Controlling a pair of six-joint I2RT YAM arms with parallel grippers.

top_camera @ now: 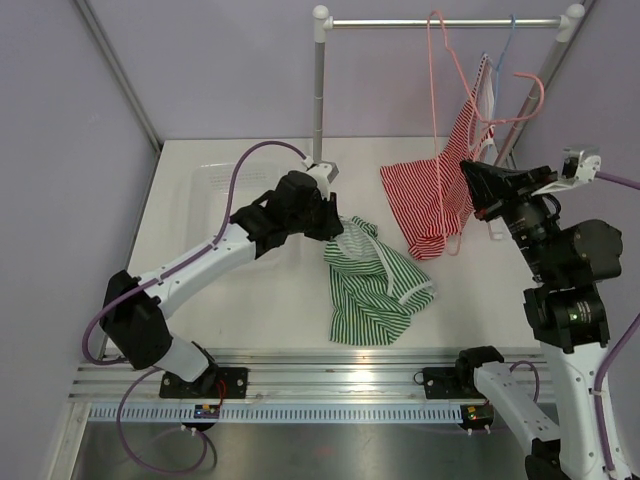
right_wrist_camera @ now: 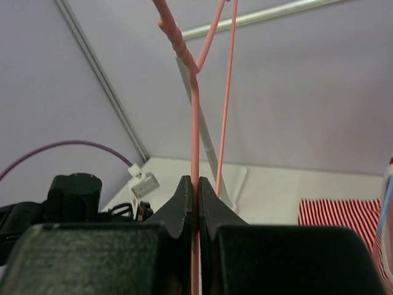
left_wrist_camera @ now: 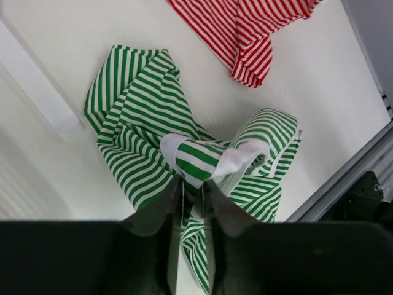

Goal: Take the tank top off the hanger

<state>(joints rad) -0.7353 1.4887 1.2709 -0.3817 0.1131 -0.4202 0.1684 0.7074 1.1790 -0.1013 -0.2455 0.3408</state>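
A red-striped tank top (top_camera: 430,200) hangs by one strap from a blue hanger on the rail, and its lower half lies on the table. My right gripper (top_camera: 468,172) is beside it, shut on a pink hanger's wire (right_wrist_camera: 195,123) between its fingertips (right_wrist_camera: 196,184). A green-striped tank top (top_camera: 375,285) lies crumpled on the table's middle. My left gripper (top_camera: 335,225) is at its upper edge. In the left wrist view the jaws (left_wrist_camera: 193,181) stand slightly parted, with a fold of the green top (left_wrist_camera: 141,123) between them. The red top (left_wrist_camera: 245,31) shows beyond.
A clothes rail (top_camera: 400,23) spans the back, carried by a grey post (top_camera: 319,95) on the table behind my left gripper. A blue hanger (top_camera: 508,45) hangs at the rail's right end. An aluminium rail (top_camera: 300,362) runs along the near edge.
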